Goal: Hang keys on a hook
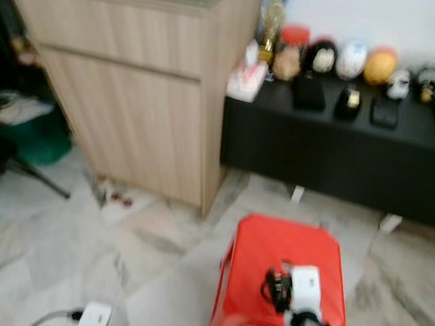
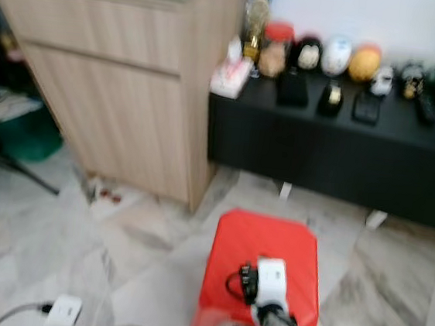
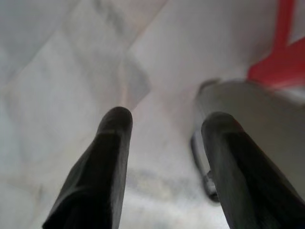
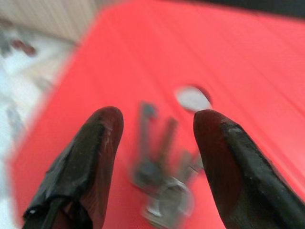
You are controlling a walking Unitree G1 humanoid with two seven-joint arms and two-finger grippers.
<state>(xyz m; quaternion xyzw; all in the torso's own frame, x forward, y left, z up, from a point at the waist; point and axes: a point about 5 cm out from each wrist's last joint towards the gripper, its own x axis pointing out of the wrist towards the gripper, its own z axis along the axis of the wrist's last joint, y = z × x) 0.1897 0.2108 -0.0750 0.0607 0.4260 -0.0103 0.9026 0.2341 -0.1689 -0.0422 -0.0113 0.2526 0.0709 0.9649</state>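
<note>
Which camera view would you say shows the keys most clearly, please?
The right wrist view: the keys lie on the red stool, framed between the open jaws of the right gripper. In both eye views the right arm covers that spot on the stool; the left wrist view faces floor.

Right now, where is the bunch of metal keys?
The bunch of metal keys lies on the red plastic stool, near its round hole, between the open fingers of the right pincer.
</note>
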